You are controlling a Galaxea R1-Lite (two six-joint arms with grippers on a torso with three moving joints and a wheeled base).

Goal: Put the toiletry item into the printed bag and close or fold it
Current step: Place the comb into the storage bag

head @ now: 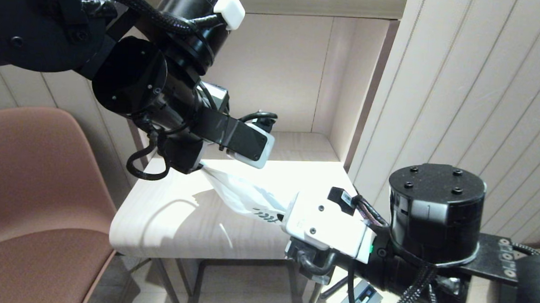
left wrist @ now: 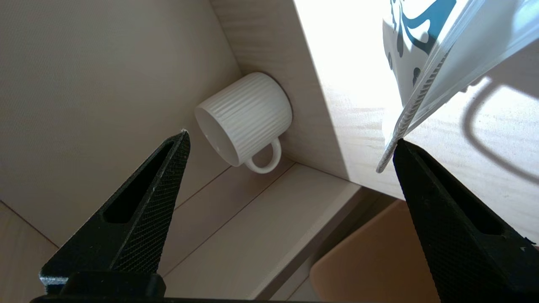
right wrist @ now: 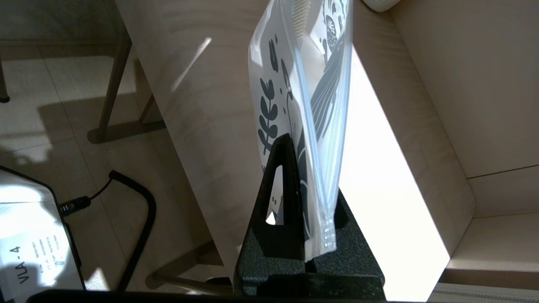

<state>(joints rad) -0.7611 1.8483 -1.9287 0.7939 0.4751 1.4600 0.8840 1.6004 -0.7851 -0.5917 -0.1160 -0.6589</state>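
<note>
The printed bag [head: 241, 193] hangs stretched above the pale table [head: 166, 224], between my two grippers. My right gripper [head: 284, 219] is shut on its leaf-printed end [right wrist: 320, 97], the bag pinched flat between the fingers [right wrist: 286, 176]. My left gripper [left wrist: 290, 138] is open wide at the bag's other end. The bag's ribbed zip edge [left wrist: 414, 109] rests against the tip of one finger [left wrist: 425, 185], and nothing is between the jaws. A pale toothed strip [right wrist: 300, 14] shows through the bag's wall and looks like the comb inside.
A white ribbed mug [left wrist: 244, 120] stands in the corner of the shelf nook behind the table. A brown chair [head: 36, 182] is to the left of the table. Panelled wall [head: 459, 87] rises at the right. A labelled device [right wrist: 29, 248] lies on the floor.
</note>
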